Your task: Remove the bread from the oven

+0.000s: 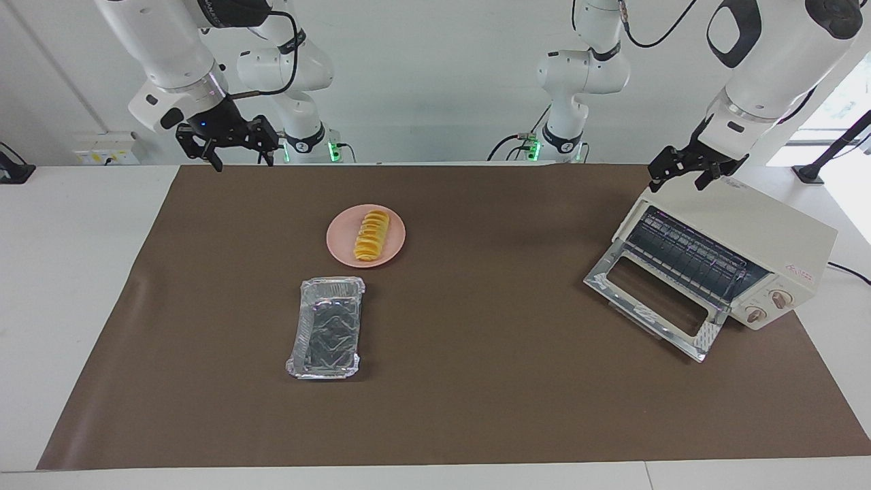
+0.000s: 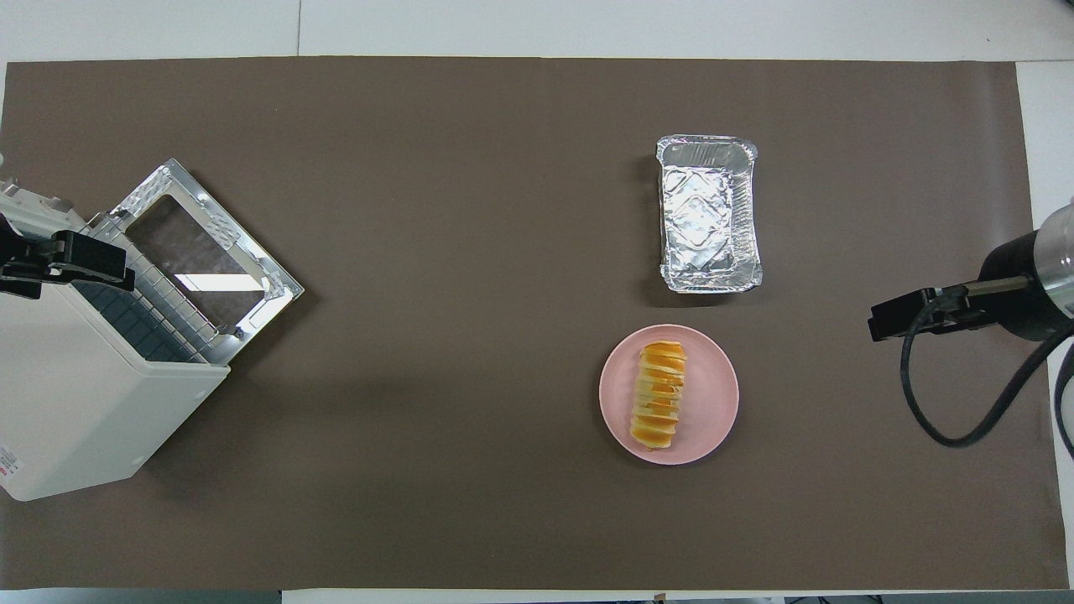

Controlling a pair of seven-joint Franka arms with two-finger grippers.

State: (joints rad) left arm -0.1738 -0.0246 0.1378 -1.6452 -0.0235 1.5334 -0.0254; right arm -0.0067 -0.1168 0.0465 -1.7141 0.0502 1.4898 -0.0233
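Observation:
The bread, a ridged golden loaf, lies on a pink plate in the open. The cream oven stands at the left arm's end of the table with its glass door folded down and its wire rack bare. My right gripper hangs open and empty, high over the mat, off toward the right arm's end from the plate. My left gripper waits open just over the oven's top edge, holding nothing.
A crinkled silver foil tray sits empty, farther from the robots than the plate. A brown mat covers the white table, with bare mat between plate and oven.

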